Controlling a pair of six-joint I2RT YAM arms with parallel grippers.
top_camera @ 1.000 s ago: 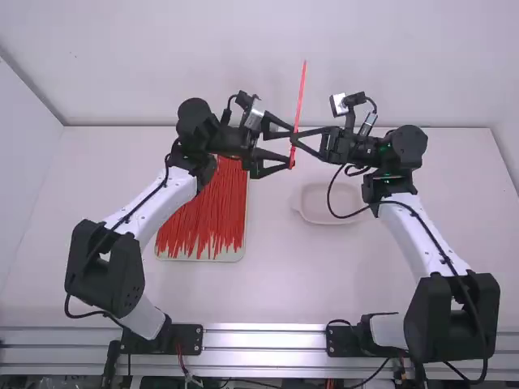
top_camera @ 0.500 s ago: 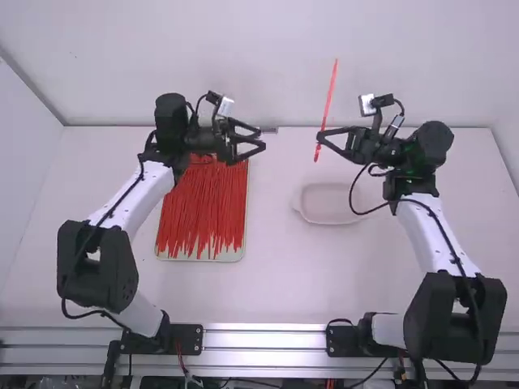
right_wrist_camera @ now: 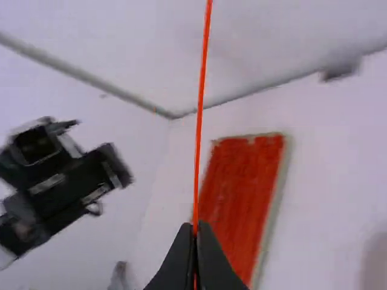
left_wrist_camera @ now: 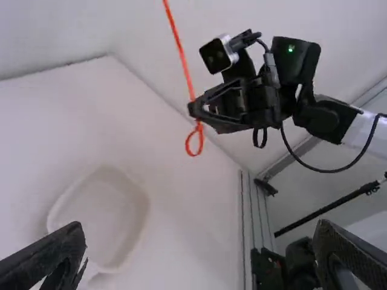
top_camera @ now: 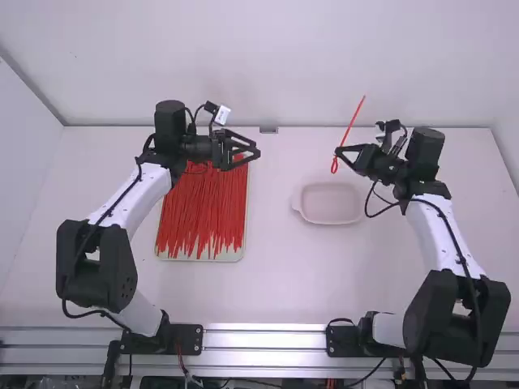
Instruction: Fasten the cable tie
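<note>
Right claw (top_camera: 338,153): narrowed down on the tie, fingertips pressed together on the strap; raised off the table, above the dish's far side.
Tie (top_camera: 351,121): red, pinched in the right claw just above a small closed loop. The loop hangs right under the fingertips, and the long tail rises from them, tilted away from the left arm. In the right wrist view the strap (right_wrist_camera: 202,109) runs straight out from between the fingers (right_wrist_camera: 182,254).
Tie from the left wrist: loop and tail (left_wrist_camera: 180,54) hang in mid-air in front of the right claw (left_wrist_camera: 196,113), with the dish lower down.
Left claw (top_camera: 253,154): spread wide, holding nothing, in the air over the tray's far end; well apart from the tie.
Dish (top_camera: 297,203): white, shallow, on the table between the arms, nearer the right one.
Tray (top_camera: 240,253): flat, covered with loose red ties (top_camera: 203,215), under the left arm.
Table (top_camera: 268,275): white.
</note>
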